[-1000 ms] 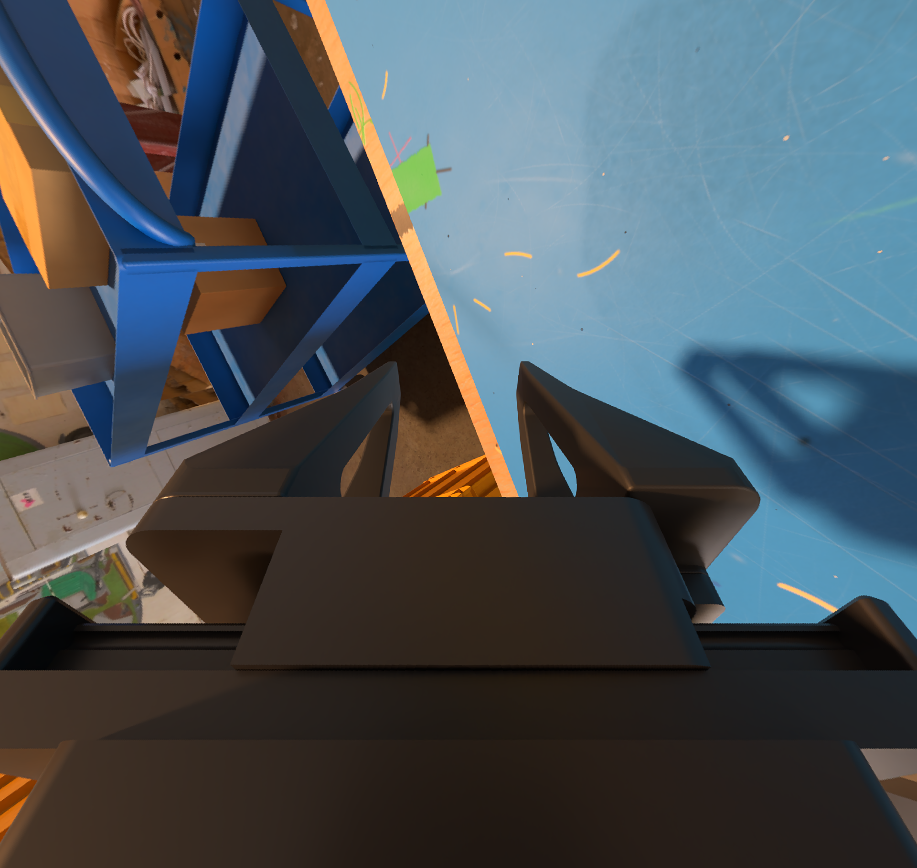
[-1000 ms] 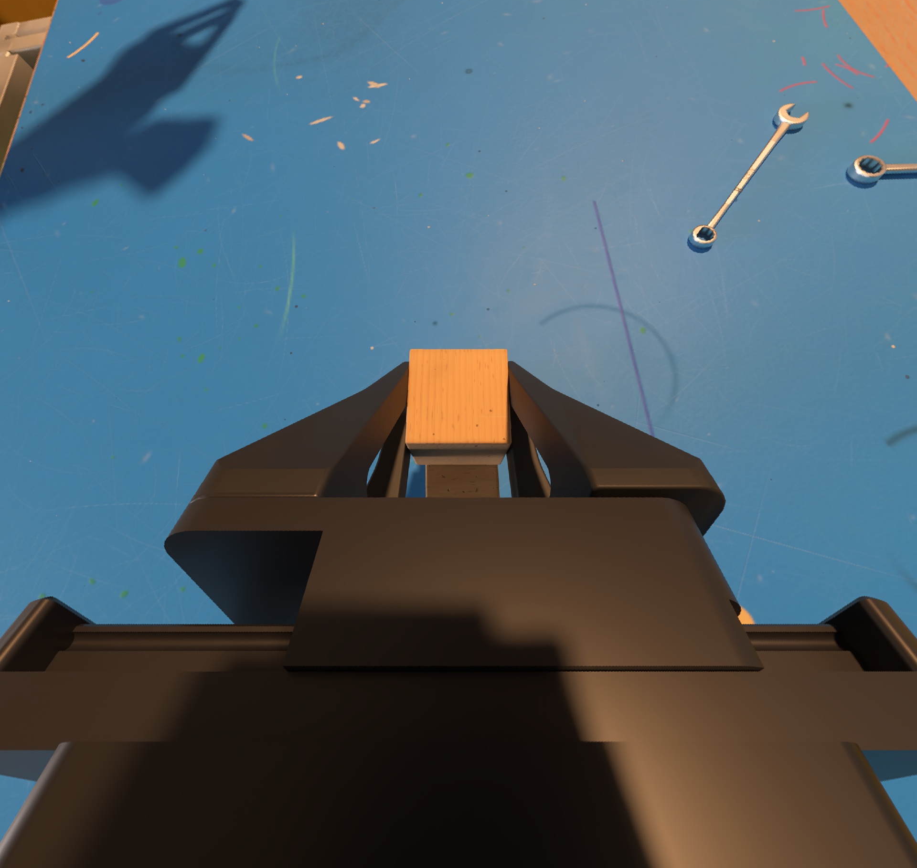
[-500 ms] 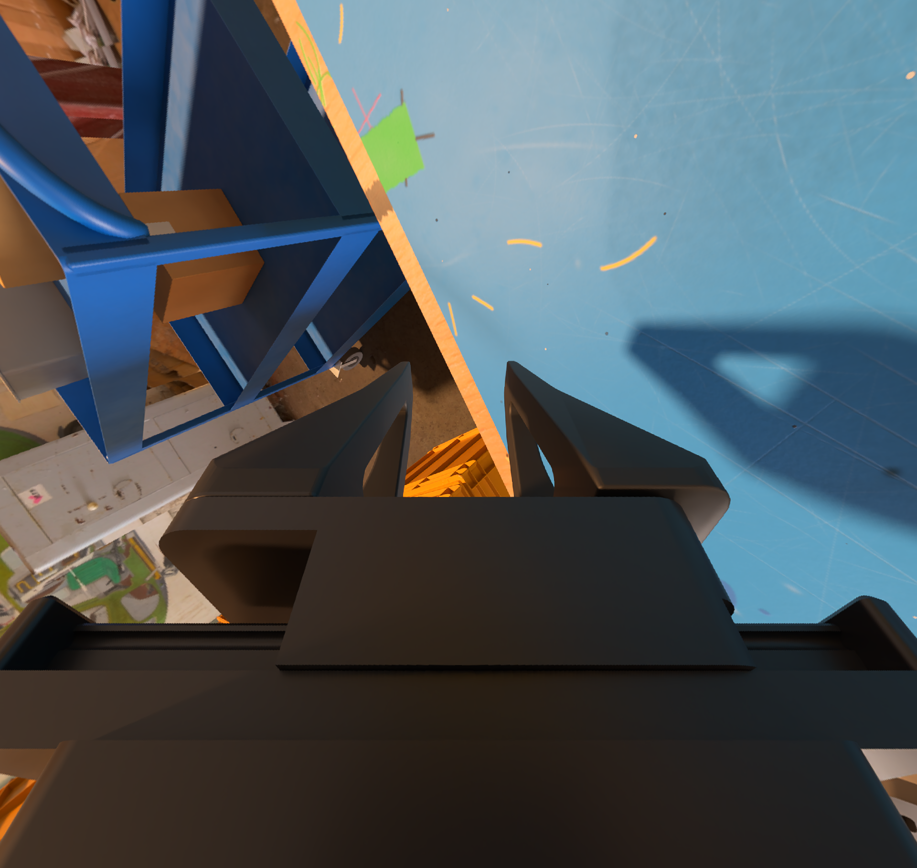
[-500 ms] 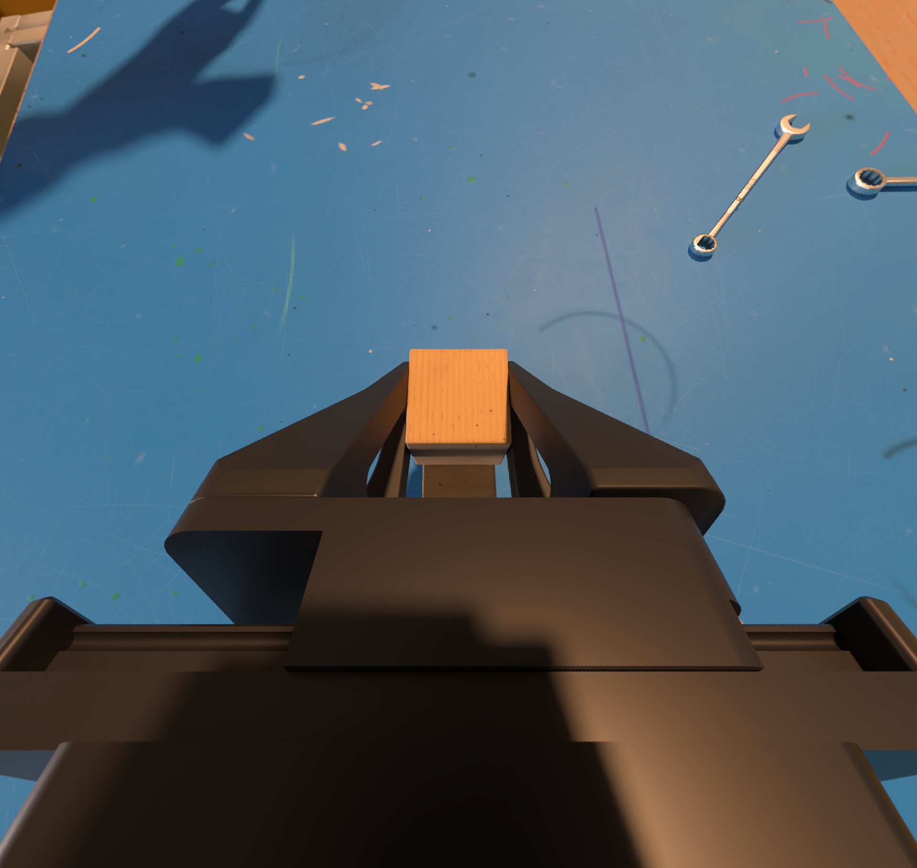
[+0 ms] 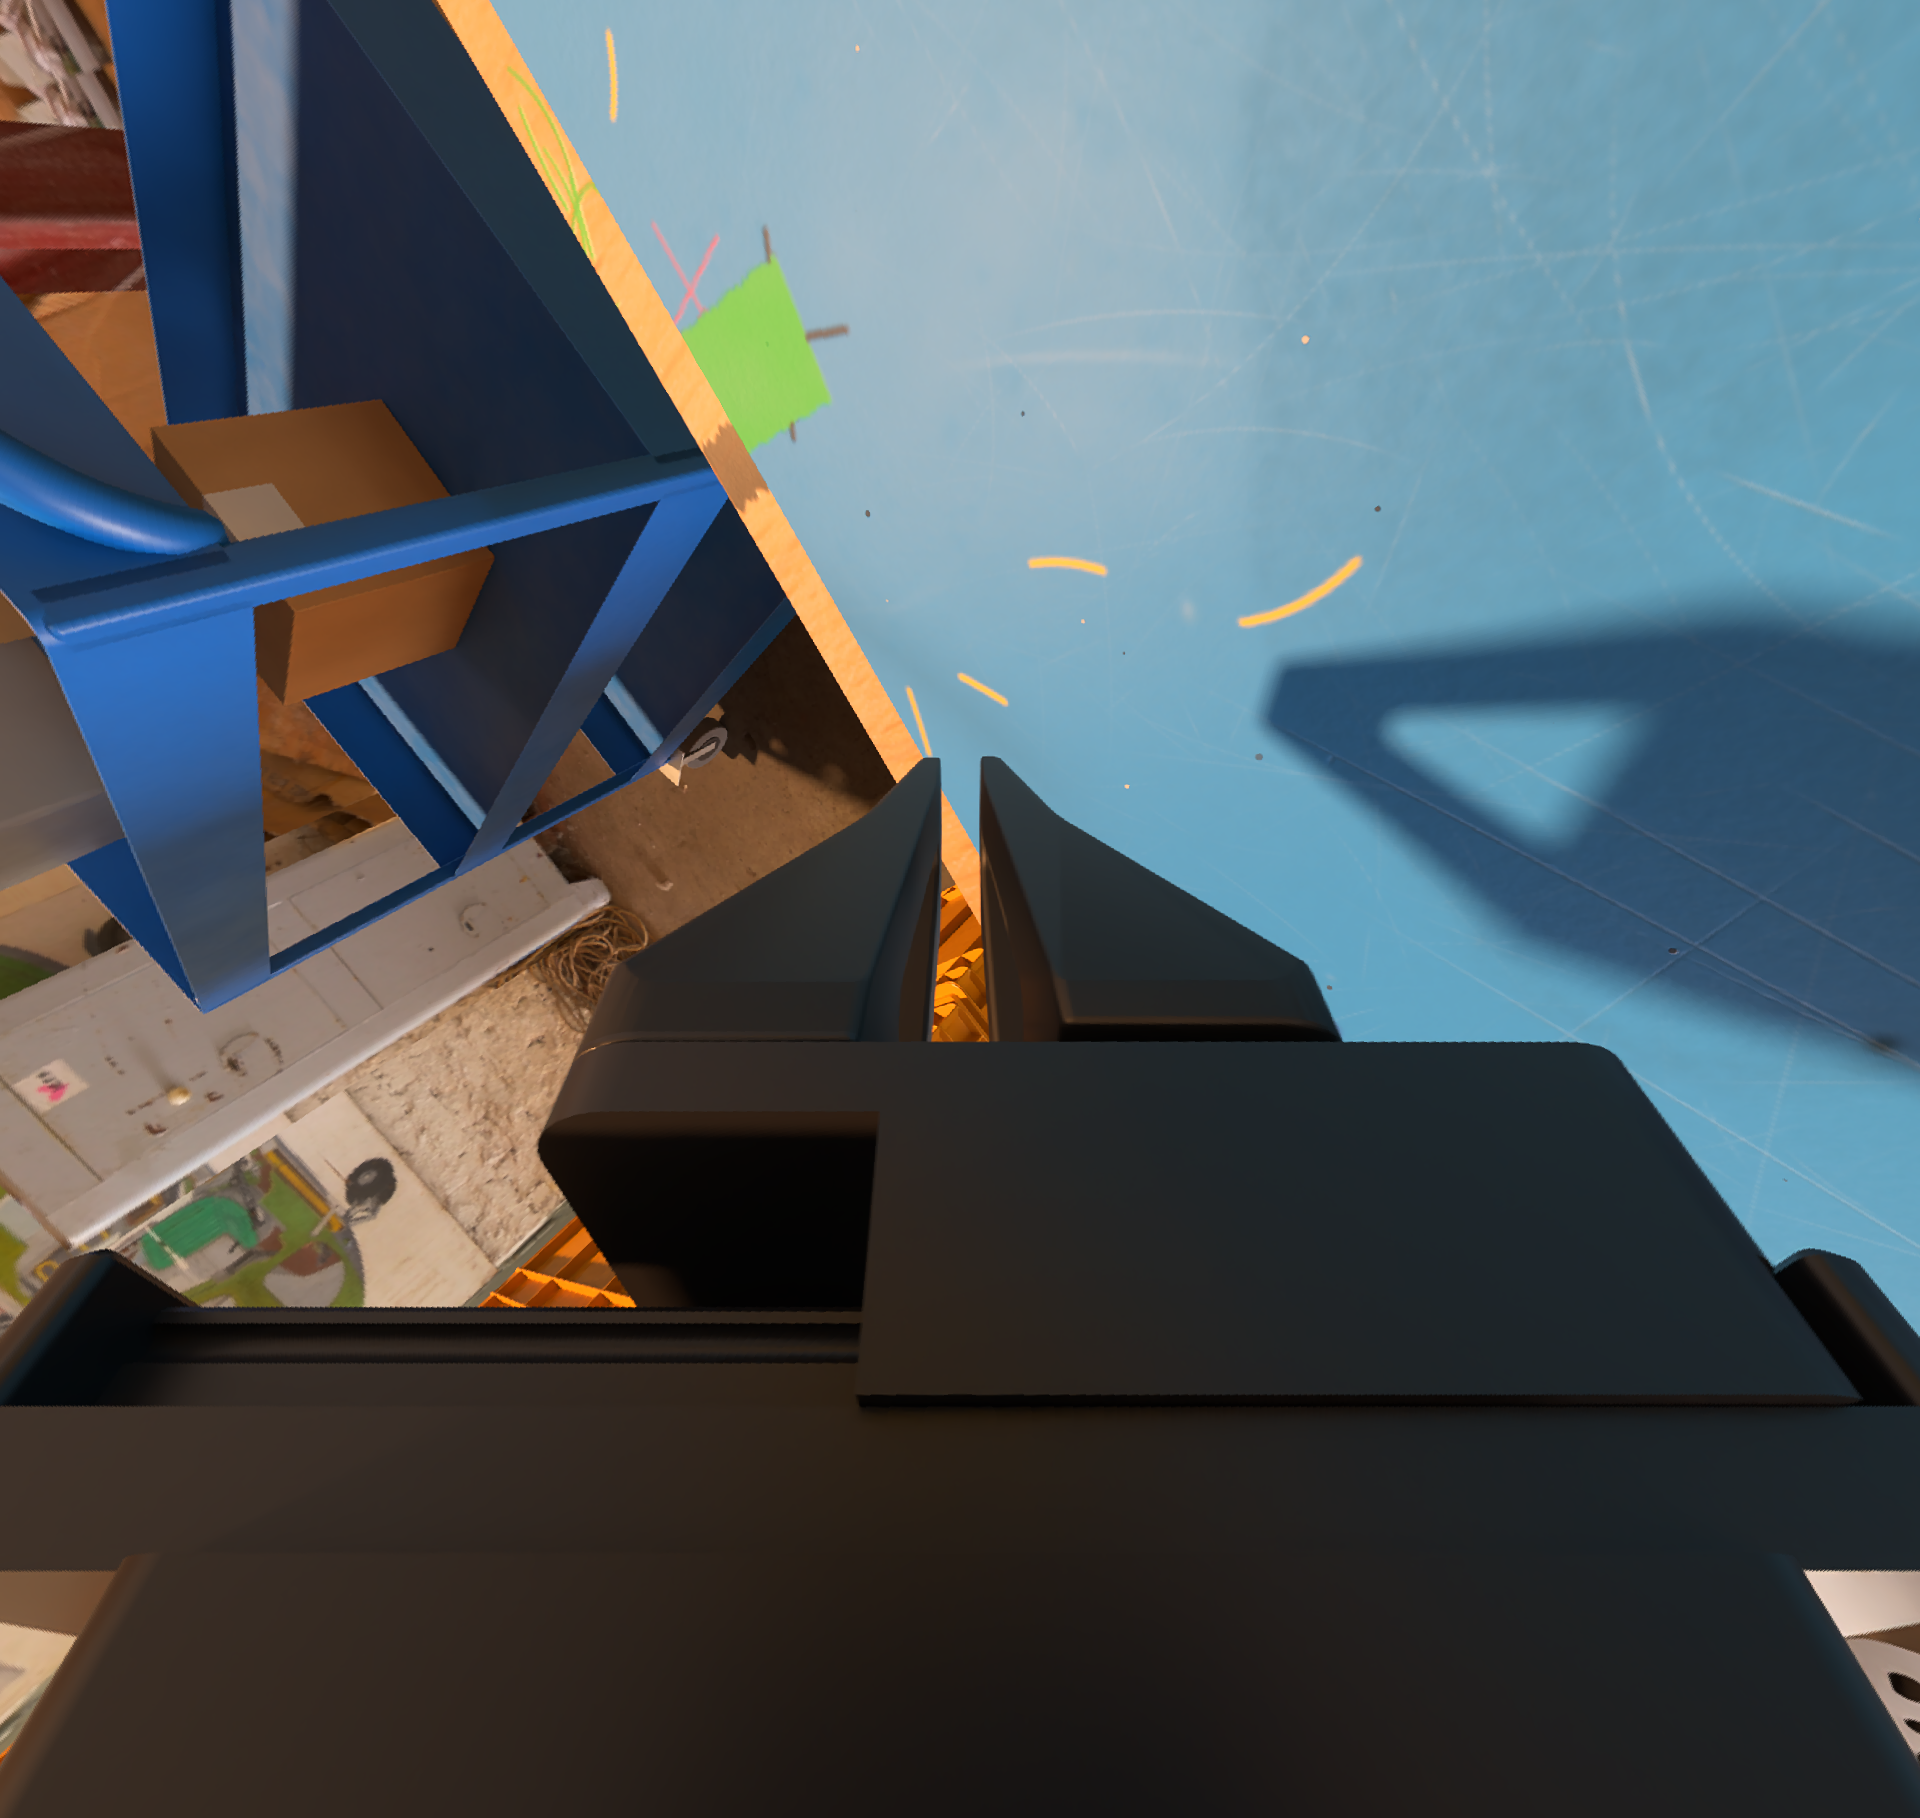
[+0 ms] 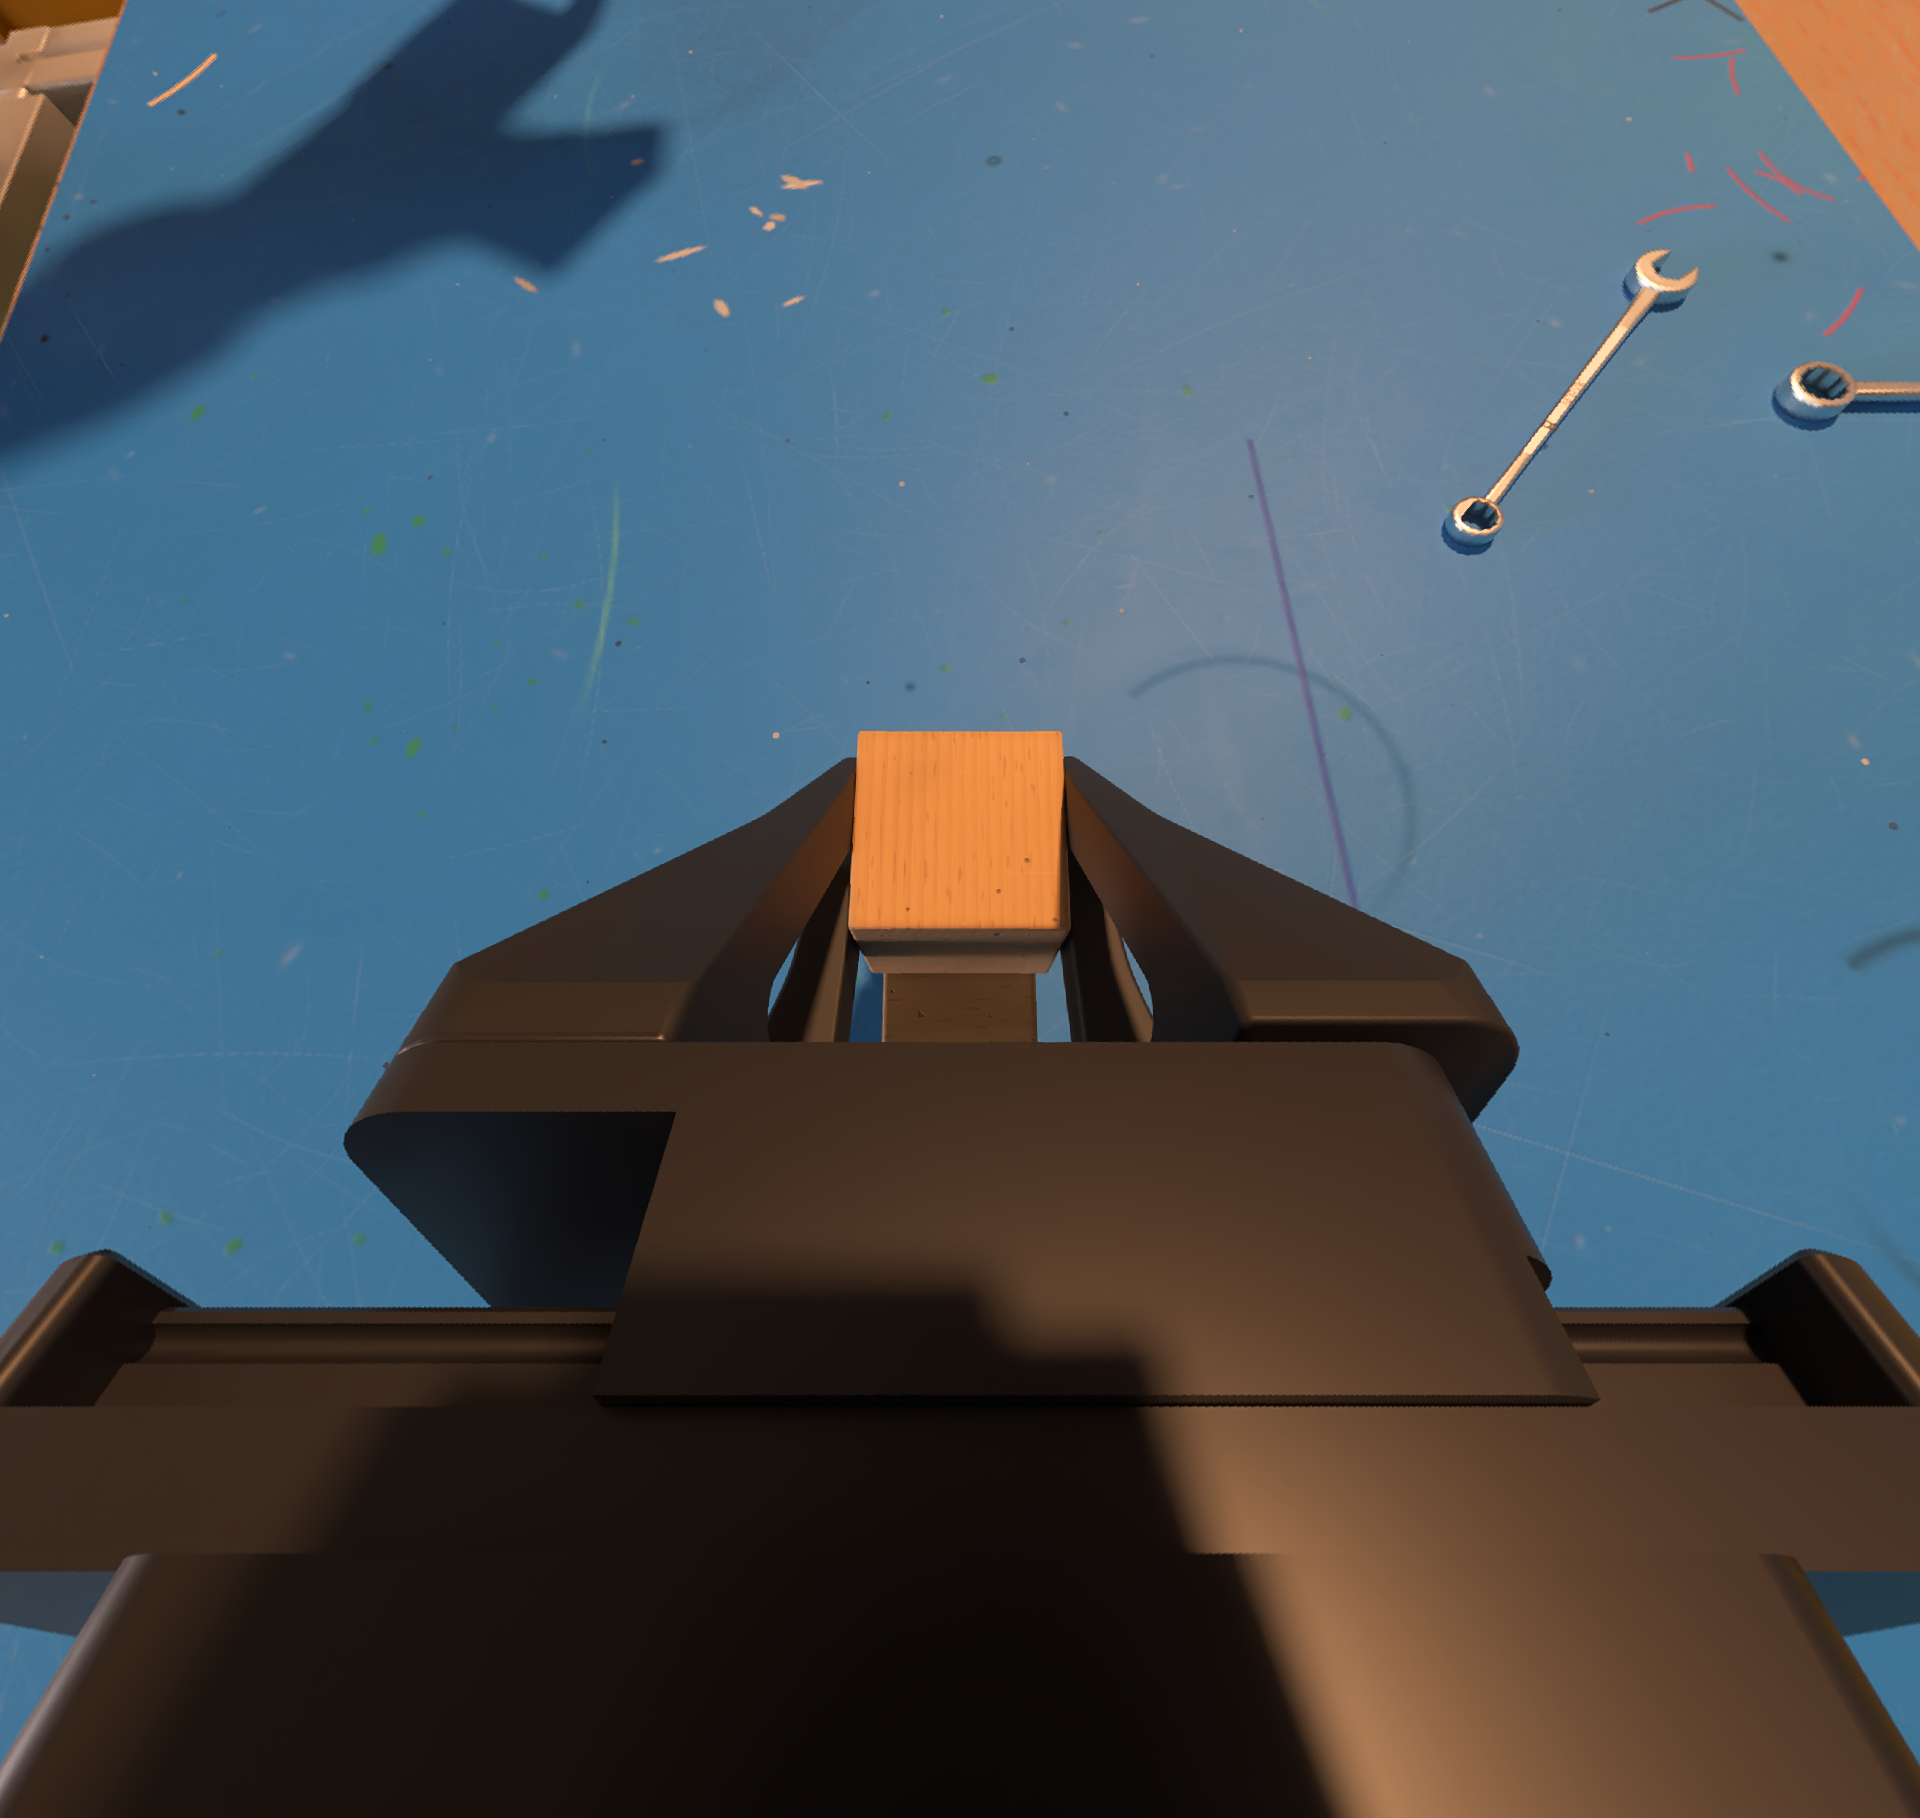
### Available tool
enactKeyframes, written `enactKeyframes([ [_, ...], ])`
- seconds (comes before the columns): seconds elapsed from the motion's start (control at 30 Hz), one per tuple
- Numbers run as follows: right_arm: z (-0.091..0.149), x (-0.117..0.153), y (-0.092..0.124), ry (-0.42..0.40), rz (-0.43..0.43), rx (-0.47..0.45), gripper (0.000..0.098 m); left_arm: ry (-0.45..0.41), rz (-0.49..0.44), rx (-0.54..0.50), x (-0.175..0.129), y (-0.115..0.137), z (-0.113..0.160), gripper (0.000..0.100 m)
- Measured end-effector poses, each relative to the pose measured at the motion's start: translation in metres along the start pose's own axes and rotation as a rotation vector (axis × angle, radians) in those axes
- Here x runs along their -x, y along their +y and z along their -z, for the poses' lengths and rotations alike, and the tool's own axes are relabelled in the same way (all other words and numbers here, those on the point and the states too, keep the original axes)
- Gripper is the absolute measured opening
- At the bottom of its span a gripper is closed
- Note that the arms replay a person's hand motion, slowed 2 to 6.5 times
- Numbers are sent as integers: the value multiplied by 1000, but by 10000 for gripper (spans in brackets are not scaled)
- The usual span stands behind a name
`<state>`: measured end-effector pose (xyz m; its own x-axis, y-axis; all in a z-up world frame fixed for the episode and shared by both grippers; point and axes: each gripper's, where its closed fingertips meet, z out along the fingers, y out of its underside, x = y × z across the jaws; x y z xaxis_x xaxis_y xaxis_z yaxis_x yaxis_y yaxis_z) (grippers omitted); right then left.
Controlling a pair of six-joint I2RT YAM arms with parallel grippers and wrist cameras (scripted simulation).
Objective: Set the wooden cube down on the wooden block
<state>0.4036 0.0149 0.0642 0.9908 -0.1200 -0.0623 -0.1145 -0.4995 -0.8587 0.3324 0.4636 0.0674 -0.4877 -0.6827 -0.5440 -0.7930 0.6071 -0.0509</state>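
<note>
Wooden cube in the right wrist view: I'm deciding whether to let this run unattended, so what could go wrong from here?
1. The right hand is shut on the wooden cube, with something wooden, perhaps the block, showing just beneath it. Their alignment is hidden, so an off-centre release could tip the cube.
2. Two wrenches lie on the blue tabletop; a fallen cube might roll toward them.
3. The left hand is shut and empty at the table edge, so it cannot help.

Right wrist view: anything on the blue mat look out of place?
Two wrenches lie loose at the mat's far right. Otherwise the right claw grips the wooden cube squarely.
</note>
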Motion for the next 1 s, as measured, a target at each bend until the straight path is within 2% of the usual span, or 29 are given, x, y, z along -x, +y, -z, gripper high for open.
enactKeyframes([
  [0.27, 0, 0, 0, -6, -3, -7, 301, -13, -3, 7, 1, -1, 3, 32],
  [0.6, 1, 0, 0, -9, -4, -10, 301, -56, 16, -29, 9, -1, 22, 18],
  [1.0, 1, 0, 0, -11, -6, -10, 301, -7, 91, -121, 13, -5, 42, 25],
])
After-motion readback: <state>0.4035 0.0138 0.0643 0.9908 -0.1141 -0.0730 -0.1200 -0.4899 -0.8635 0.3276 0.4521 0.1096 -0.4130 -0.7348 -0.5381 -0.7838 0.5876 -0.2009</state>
